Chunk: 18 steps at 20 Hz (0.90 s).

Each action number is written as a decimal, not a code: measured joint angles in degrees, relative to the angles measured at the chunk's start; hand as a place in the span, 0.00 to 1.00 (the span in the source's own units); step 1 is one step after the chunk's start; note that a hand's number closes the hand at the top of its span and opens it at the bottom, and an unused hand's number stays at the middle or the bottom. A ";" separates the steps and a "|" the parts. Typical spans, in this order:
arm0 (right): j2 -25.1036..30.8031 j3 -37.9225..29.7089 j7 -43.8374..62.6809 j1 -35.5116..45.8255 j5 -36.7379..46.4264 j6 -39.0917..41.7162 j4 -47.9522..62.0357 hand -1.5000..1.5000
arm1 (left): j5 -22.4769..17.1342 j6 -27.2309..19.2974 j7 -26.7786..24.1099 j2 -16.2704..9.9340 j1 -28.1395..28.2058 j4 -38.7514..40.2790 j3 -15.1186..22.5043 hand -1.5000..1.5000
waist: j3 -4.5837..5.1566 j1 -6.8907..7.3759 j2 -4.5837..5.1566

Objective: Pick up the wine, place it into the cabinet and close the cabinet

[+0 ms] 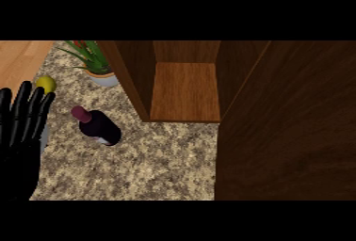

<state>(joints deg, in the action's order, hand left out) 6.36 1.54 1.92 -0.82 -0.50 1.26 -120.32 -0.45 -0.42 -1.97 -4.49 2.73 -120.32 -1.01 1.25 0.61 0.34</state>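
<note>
A dark wine bottle (99,126) with a maroon cap stands upright on the speckled granite counter (139,169), left of the cabinet. The wooden cabinet (186,92) is open, its inner shelf bare, and its open door (288,122) fills the right side of the view. My left hand (21,122) rests open at the left edge, fingers straight and pointing up, apart from the bottle. My right hand does not show.
A potted green plant (94,61) in a pale pot stands at the back left beside the cabinet wall. A yellow-green fruit (46,84) lies just beyond my left fingertips. The counter's left edge meets a wooden floor (21,61).
</note>
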 measured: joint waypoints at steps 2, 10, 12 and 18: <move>-0.14 -0.17 0.16 0.76 0.23 -0.16 0.43 0.00 | 1.68 -1.14 -0.86 0.69 -1.50 1.94 0.29 0.00 | -0.49 -0.29 -0.12; -2.14 4.51 6.54 -6.47 -3.70 0.87 -9.92 0.00 | 0.15 -3.83 5.79 1.14 -7.91 4.39 -2.69 0.00 | -1.16 -1.12 -0.42; -2.46 6.27 9.83 -7.40 -4.54 0.77 -12.92 0.00 | 0.18 -4.94 8.73 1.96 -9.06 4.04 -1.91 0.00 | -1.20 -1.07 -0.44; -3.66 12.98 17.71 -9.54 -1.79 -1.24 -21.26 0.00 | 0.91 -7.69 17.67 2.18 -12.80 0.29 -0.75 0.00 | -1.23 -0.91 -0.47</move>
<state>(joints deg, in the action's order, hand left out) 2.70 14.52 19.64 -10.36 -2.29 0.02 -141.58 0.46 -8.11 15.70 -2.30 -10.07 -120.03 -1.76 0.02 -0.31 -0.13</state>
